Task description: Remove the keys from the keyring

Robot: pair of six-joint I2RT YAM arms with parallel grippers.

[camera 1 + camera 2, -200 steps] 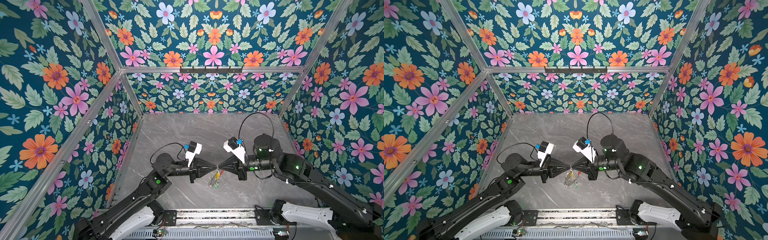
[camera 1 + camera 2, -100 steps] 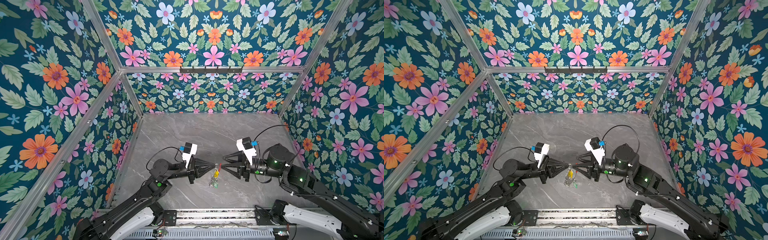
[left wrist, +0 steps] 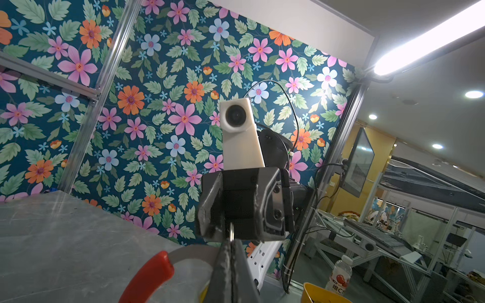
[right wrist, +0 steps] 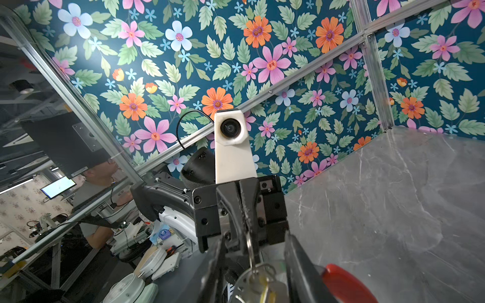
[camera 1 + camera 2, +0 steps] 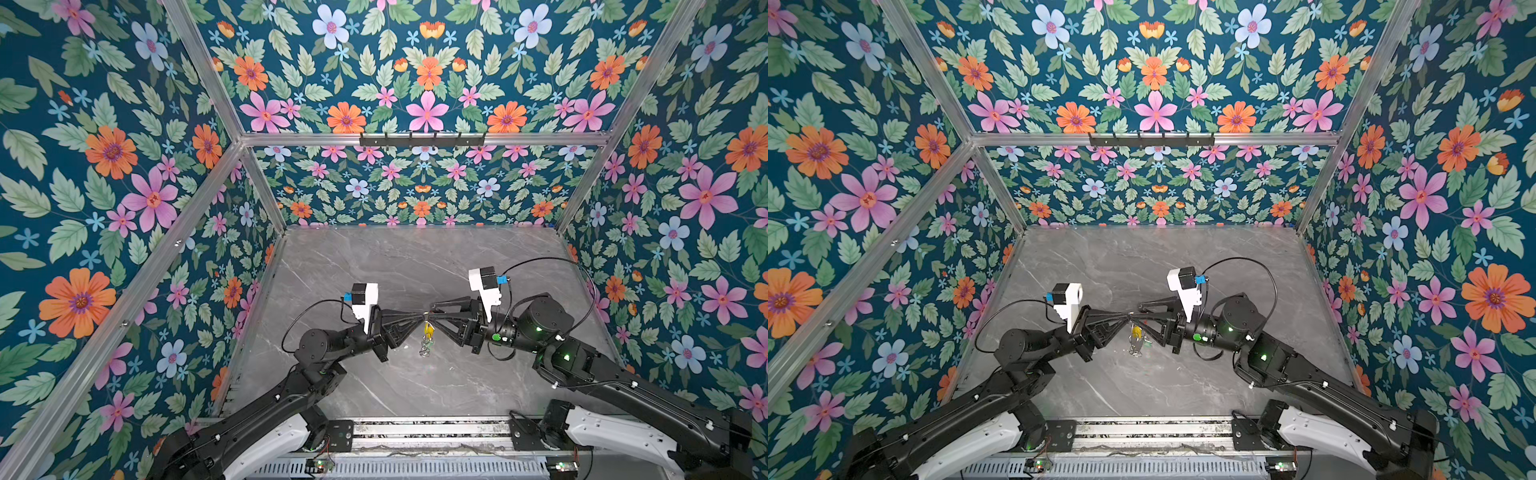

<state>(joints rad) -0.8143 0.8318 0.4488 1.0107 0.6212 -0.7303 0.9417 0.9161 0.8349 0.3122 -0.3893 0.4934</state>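
We see teal walls patterned with pink and orange flowers, a grey veined desk, a yellow key tag, and a red sleeve.

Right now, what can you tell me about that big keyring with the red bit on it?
The keyring is a thin grey metal hoop with a glossy red sleeve over part of its arc. It hangs in the air above the grey table, the left gripper shut on it. A yellow tag dangles from it between the open jaws of the right gripper.
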